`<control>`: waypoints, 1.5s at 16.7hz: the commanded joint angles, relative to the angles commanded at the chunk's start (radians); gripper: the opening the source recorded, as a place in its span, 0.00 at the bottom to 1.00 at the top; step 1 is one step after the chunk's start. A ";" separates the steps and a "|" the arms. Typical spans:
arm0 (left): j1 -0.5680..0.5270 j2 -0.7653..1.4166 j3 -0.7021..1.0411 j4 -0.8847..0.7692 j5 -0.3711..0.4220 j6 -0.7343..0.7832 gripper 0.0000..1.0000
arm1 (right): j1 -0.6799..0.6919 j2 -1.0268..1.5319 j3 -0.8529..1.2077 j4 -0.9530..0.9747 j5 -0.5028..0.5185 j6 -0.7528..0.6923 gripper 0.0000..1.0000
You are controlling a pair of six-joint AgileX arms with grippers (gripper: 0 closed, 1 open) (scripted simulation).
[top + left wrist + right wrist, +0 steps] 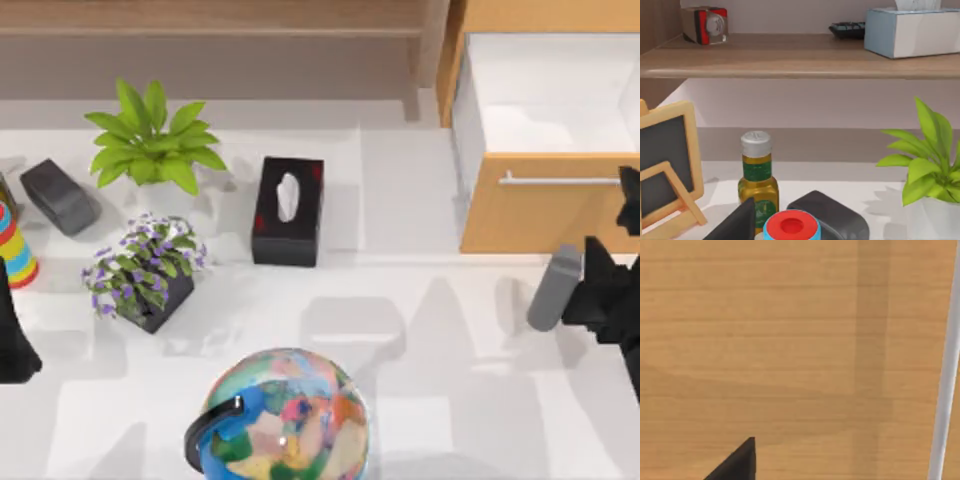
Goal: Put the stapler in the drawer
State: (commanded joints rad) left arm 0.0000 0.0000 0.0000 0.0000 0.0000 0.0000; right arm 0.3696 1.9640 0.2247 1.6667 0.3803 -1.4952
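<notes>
Stapler (58,196) lies far left of the drawer (545,205), beyond the plant (150,140), untouched, so it awaits pickup. My left gripper (12,330) hovers near it; I cannot tell its jaw state. The drawer stands open, white inside ready. My right gripper (600,290) sits just before the drawer front, jaw state unclear.

Matt dark stapler (58,195), wood-grain drawer (545,215) front, seemingly metal bar handle (560,181).
</notes>
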 joint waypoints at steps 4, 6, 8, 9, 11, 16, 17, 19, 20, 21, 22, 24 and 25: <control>0.000 0.000 0.000 0.000 0.000 0.000 1.00 | 0.030 -0.157 0.049 -0.241 -0.005 0.136 1.00; 0.000 0.000 0.000 0.000 0.000 0.000 1.00 | 0.033 -0.246 0.083 -0.408 -0.011 0.225 1.00; 0.000 0.000 0.000 0.000 0.000 0.000 1.00 | 0.023 -0.340 0.128 -0.606 -0.020 0.323 1.00; 0.000 0.000 0.000 0.000 0.000 0.000 1.00 | 0.014 -0.388 0.154 -0.715 -0.026 0.374 1.00; 0.000 0.000 0.000 0.000 0.000 0.000 1.00 | -0.014 -0.483 0.212 -0.948 -0.043 0.479 1.00; 0.000 0.000 0.000 0.000 0.000 0.000 1.00 | -0.140 -0.680 0.370 -1.590 -0.113 0.740 1.00; 0.000 0.000 0.000 0.000 0.000 0.000 1.00 | -0.173 -0.707 0.398 -1.721 -0.132 0.790 1.00; 0.000 0.000 0.000 0.000 0.000 0.000 1.00 | -0.242 -0.742 0.443 -1.975 -0.176 0.883 1.00; 0.000 0.000 0.000 0.000 0.000 0.000 1.00 | -0.278 -0.751 0.461 -2.094 -0.199 0.927 1.00; 0.000 0.000 0.000 0.000 0.000 0.000 1.00 | -0.314 -0.757 0.476 -2.206 -0.223 0.968 1.00; 0.000 0.000 0.000 0.000 0.000 0.000 1.00 | -0.350 -0.760 0.489 -2.309 -0.247 1.007 1.00; 0.000 0.000 0.000 0.000 0.000 0.000 1.00 | -0.419 -0.755 0.509 -2.480 -0.292 1.073 1.00; 0.000 0.000 0.000 0.000 0.000 0.000 1.00 | -0.450 -0.749 0.516 -2.550 -0.313 1.102 1.00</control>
State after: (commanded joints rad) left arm 0.0000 0.0000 0.0000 0.0000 0.0000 0.0000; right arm -0.0808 1.2147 0.7403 -0.8837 0.0672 -0.3937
